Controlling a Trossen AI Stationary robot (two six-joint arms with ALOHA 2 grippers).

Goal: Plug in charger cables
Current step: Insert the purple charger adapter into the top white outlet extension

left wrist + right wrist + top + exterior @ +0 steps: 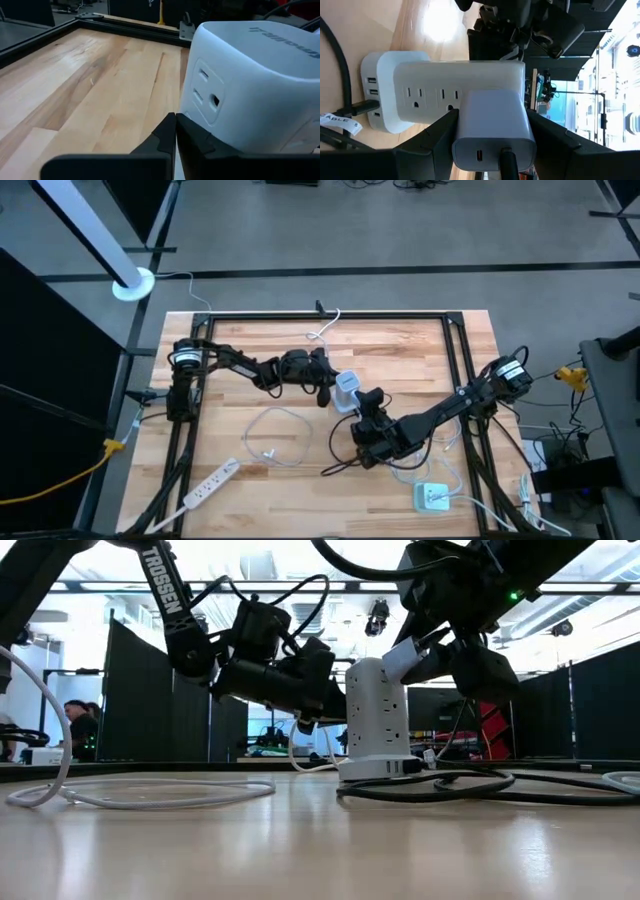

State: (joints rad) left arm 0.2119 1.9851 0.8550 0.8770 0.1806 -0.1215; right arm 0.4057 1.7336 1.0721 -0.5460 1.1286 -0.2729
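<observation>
A white tower power strip (347,385) (378,710) stands upright mid-table. My right gripper (491,114) (360,405) is shut on a white charger block (492,125) (402,655) set against the tower's outlet face (435,80). A black charger cable (507,162) runs out of the block's near end. My left gripper (175,125) (322,388) is shut, on the tower's other side (250,75). A white charger cable (275,435) (150,795) lies in a loose loop on the table, and the black one (450,785) curls around the tower's foot. My left gripper's shut fingertips (170,130) stand at the tower's side, about halfway up, below an outlet (206,95); whether they touch it I cannot tell. My right gripper pinches the charger block's two opposite sides (465,127) between its fingers, slanting down from the table's right near side. The block is clear of the table, its far end against the tower's upper outlets.
A long white power strip (210,485) lies near the front left. Another white charger block (432,498) with white cable sits front right. A white cable (322,330) lies at the far edge. Another black cable (355,107) is plugged into the tower's USB ports.
</observation>
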